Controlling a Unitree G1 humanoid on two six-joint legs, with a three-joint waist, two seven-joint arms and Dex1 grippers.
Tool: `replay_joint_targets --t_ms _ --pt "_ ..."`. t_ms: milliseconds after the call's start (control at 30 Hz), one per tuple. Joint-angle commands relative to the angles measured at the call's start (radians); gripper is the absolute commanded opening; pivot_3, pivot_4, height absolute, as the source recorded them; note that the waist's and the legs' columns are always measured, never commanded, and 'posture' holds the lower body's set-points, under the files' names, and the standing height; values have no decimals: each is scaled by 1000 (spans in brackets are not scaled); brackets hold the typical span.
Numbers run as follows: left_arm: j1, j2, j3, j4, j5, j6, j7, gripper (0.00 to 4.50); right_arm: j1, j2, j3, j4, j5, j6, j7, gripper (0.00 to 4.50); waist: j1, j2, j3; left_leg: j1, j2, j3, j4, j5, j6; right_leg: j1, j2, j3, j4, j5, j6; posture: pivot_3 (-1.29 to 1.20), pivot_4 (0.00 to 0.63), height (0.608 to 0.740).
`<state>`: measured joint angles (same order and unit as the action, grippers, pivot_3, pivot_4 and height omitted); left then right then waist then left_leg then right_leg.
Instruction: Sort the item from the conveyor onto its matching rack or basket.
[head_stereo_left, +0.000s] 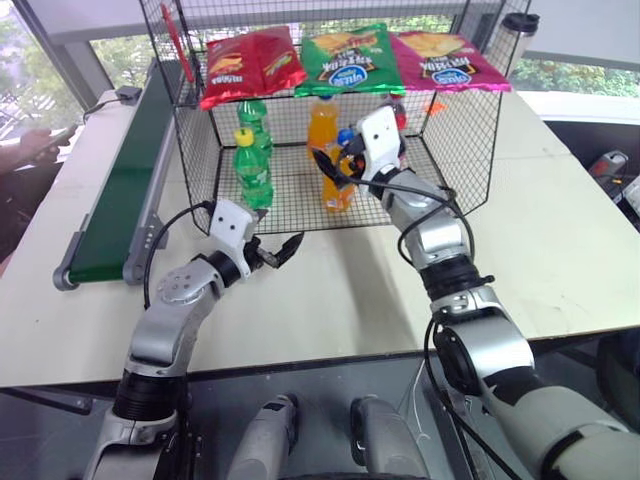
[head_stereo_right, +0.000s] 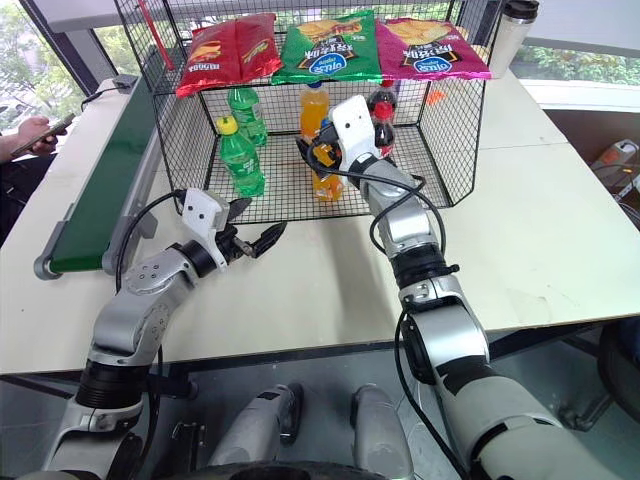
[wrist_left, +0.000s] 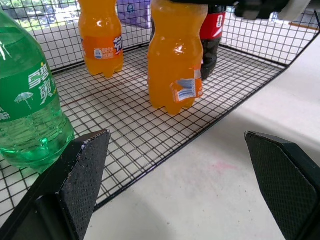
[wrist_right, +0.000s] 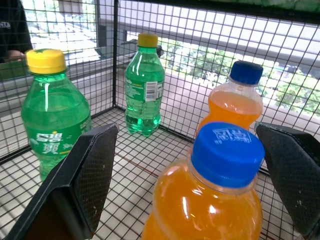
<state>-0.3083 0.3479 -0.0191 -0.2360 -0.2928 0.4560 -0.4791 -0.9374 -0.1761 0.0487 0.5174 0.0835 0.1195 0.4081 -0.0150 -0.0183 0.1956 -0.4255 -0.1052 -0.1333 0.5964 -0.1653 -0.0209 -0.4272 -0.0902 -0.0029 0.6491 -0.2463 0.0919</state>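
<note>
The item, a small orange soda bottle (head_stereo_left: 338, 190) with a blue cap (wrist_right: 227, 152), stands upright on the grid floor of the black wire rack (head_stereo_left: 455, 150), near its open front. My right gripper (head_stereo_left: 335, 158) reaches into the rack and is open, its fingers (wrist_right: 90, 165) wide on either side of the bottle's top without touching it. My left gripper (head_stereo_left: 275, 252) hangs open over the table just in front of the rack, with nothing in it. The dark green conveyor (head_stereo_left: 125, 190) runs along the left side of the table.
Inside the rack stand a second orange bottle (head_stereo_left: 321, 125), two green bottles (head_stereo_left: 252, 168) and two cola bottles (head_stereo_right: 381, 120). Three chip bags (head_stereo_left: 345, 55) lie on its mesh top. A person holding a phone (head_stereo_right: 35, 130) sits at the left.
</note>
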Motion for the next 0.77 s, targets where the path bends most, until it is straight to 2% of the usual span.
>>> replay_joint_targets --t_ms 33,200,433,500,600,767 --pt "8 -1 6 -20 -5 -9 -4 4500 51 -44 -14 -196 17 74 26 4471 1 0 0 0 0 0 0 0 0 0 0 0 0 0 0 0 150 739" --pt "31 4 9 -40 -12 -6 -14 4500 149 -107 -28 -406 39 216 46 4471 1 0 0 0 0 0 0 0 0 0 0 0 0 0 0 0 150 739" --pt "126 46 16 -84 -9 5 -31 4500 465 -189 -23 -813 198 469 153 4471 1 0 0 0 1 0 0 0 0 0 -2 1 -1 0 0 0 150 739" --pt "152 53 14 -100 -4 13 -24 4500 524 -186 -42 -856 241 535 148 4471 1 0 0 0 1 0 0 0 0 0 -3 1 -1 0 0 0 150 739" --pt "184 48 32 -133 -32 39 -18 4500 581 -199 -46 -860 242 537 143 4471 3 0 0 0 1 0 1 0 0 1 -3 0 -1 -2 -4 0 150 739" --pt "210 53 39 -159 -44 42 -21 4500 613 -207 -39 -865 246 541 142 4471 4 0 0 0 1 0 1 0 0 2 -3 0 -2 -2 -4 0 150 739"
